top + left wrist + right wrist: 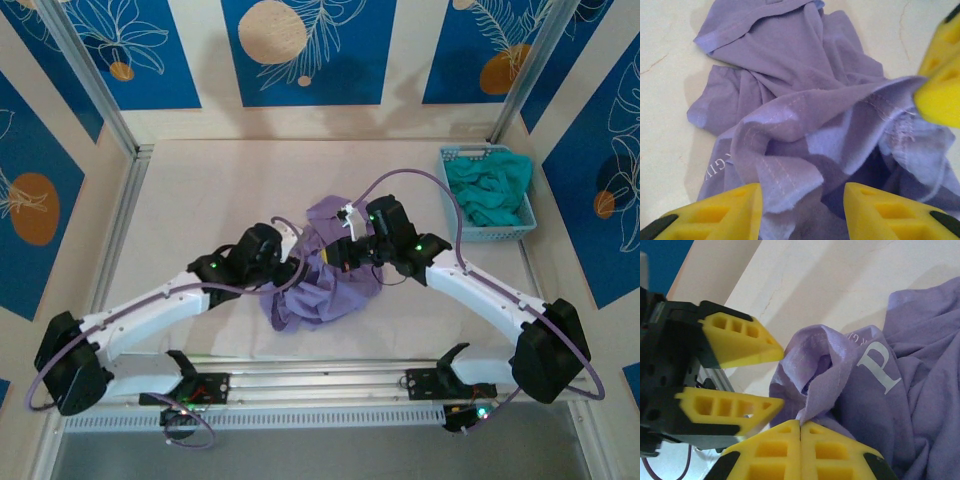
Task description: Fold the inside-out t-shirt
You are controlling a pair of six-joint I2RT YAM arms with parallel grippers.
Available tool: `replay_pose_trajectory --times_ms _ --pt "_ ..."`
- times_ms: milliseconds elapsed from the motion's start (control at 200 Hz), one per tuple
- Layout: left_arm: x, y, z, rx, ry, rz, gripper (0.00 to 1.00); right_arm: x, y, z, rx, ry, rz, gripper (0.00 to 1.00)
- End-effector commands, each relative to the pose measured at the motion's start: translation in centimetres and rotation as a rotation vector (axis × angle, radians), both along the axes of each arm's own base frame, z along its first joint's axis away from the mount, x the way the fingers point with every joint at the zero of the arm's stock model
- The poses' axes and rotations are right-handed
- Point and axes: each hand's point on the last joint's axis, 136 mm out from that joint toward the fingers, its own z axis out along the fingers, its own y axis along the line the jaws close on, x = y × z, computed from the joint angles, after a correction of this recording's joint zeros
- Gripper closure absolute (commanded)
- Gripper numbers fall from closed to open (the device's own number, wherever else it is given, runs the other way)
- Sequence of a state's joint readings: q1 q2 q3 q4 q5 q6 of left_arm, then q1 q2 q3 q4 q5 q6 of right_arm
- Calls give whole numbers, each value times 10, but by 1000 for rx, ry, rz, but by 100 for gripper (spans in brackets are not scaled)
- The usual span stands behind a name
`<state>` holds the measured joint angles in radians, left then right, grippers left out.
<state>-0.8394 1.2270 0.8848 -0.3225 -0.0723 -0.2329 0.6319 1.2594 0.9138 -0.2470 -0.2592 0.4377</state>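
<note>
Lying in a crumpled heap near the middle of the pale cream surface (200,190), the lavender-purple cloth t-shirt (320,290) sits between the 2 arms, which reach in over it from either side. The right claw (800,425) is clenched: its 2 yellow fingers press flat together and pinch a raised fold of the purple cloth at their tips. Beside that fold, a large white letter P (877,365) shows on the fabric. The left claw (802,187) is released, its 2 yellow fingers standing apart over a bunched, stitched hem that lies between and below them; from the right wrist view its fingertips sit just beside the pinched fold, with nothing gripped. A sleeve of the shirt spreads flat on the surface beyond the left claw. Well apart, at the far right of the surface, a light blue plastic basket (452,158) holds a rumpled teal-green garment (490,190).
</note>
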Motion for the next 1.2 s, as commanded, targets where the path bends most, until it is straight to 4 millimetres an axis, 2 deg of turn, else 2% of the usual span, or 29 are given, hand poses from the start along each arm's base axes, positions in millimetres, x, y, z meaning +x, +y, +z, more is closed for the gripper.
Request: replay_pose_trajectory --times_ms 0,250,480,650,750,865,1095,1195 --pt "9 -6 3 29 -29 -3 54 -2 -2 14 33 -14 -5 100" --pt "17 -21 -10 42 -8 -23 55 -4 -5 16 41 -18 -9 100" --pt "29 -21 -15 67 -23 4 78 -6 -9 20 44 -34 -16 100" --pt "23 -20 -5 23 -17 -12 92 -5 -18 21 18 -62 -37 100" --pt "14 -18 16 -50 -29 -36 94 -4 -26 21 -15 -90 -52 100" --pt "0 -12 50 -180 -59 -70 99 -1 -34 26 -43 -132 -72 100" --pt "-40 2 133 -527 -64 -188 100 2 -44 66 -47 -273 -96 100" --pt "-52 14 151 -624 -49 -208 100 0 -51 78 -52 -330 -110 100"
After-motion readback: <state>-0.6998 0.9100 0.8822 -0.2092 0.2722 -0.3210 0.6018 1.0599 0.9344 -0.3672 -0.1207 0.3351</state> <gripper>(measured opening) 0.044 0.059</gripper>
